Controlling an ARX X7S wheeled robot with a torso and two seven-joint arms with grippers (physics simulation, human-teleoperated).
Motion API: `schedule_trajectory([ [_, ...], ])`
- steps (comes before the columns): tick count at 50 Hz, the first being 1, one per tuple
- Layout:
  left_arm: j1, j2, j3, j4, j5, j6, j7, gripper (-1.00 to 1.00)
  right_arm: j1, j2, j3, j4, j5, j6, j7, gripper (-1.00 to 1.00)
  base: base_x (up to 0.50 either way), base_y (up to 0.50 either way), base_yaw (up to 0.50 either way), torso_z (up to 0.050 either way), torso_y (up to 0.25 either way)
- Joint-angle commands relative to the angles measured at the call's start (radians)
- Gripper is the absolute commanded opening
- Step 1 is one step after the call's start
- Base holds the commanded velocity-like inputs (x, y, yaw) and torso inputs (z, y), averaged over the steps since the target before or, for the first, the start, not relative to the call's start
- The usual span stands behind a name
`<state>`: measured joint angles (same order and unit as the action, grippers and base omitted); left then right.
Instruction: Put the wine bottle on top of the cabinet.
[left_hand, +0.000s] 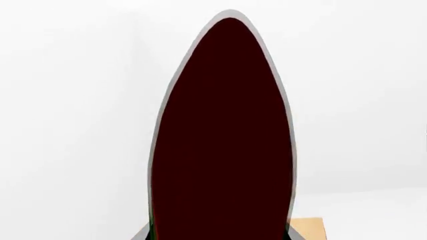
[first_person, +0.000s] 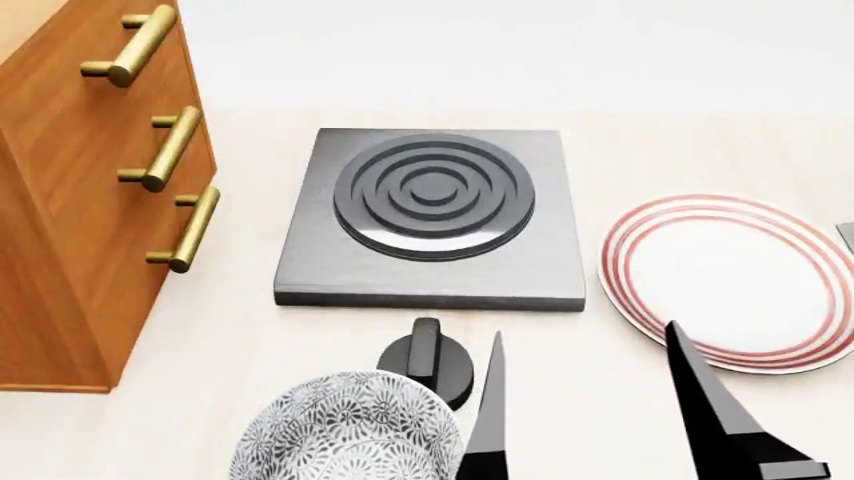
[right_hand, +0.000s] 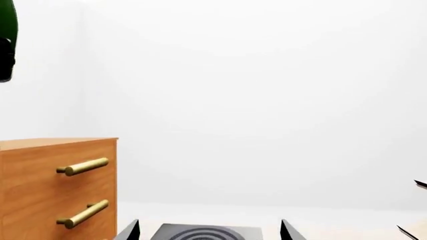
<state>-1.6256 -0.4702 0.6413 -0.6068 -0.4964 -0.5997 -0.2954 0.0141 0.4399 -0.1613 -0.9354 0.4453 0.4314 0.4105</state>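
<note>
The wine bottle (left_hand: 223, 125) fills the middle of the left wrist view as a dark shape between the fingers of my left gripper (left_hand: 219, 235), which is shut on it. In the right wrist view the bottle's dark green glass (right_hand: 7, 20) shows at the frame's edge, held high above the level of the cabinet's top. The reddish-brown cabinet (first_person: 80, 200) with brass bar handles stands at the left of the counter; it also shows in the right wrist view (right_hand: 40, 190). My right gripper (first_person: 594, 430) is open and empty, low over the counter's near side. The left gripper is outside the head view.
A grey stove plate (first_person: 430, 215) with raised rings lies mid-counter. A red-striped white plate (first_person: 734, 275) is to its right. A patterned bowl (first_person: 347, 435) and a black knob (first_person: 427, 365) sit near the front. A tan wooden patch (left_hand: 308, 227) shows beside the left fingers.
</note>
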Motion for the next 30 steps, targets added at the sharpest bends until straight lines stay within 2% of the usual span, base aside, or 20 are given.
schedule_trajectory([
  [1,-0.037,0.053,-0.11,-0.144,-0.074,0.084,0.059,-1.0,0.013,-0.018,0.005,0.043,-0.028,-0.011,-0.008,1.0,0.0,0.0,0.0,0.0,0.0],
  [13,-0.013,0.049,-0.156,-0.149,-0.139,0.062,0.095,-1.0,0.009,-0.01,0.01,0.04,-0.024,-0.015,0.0,1.0,0.0,0.0,0.0,0.001,0.001],
  [30,0.005,0.026,-0.174,-0.131,-0.169,-0.019,0.056,-1.0,0.004,-0.006,-0.001,0.057,-0.03,-0.032,0.001,1.0,0.0,0.0,0.0,0.0,0.001],
])
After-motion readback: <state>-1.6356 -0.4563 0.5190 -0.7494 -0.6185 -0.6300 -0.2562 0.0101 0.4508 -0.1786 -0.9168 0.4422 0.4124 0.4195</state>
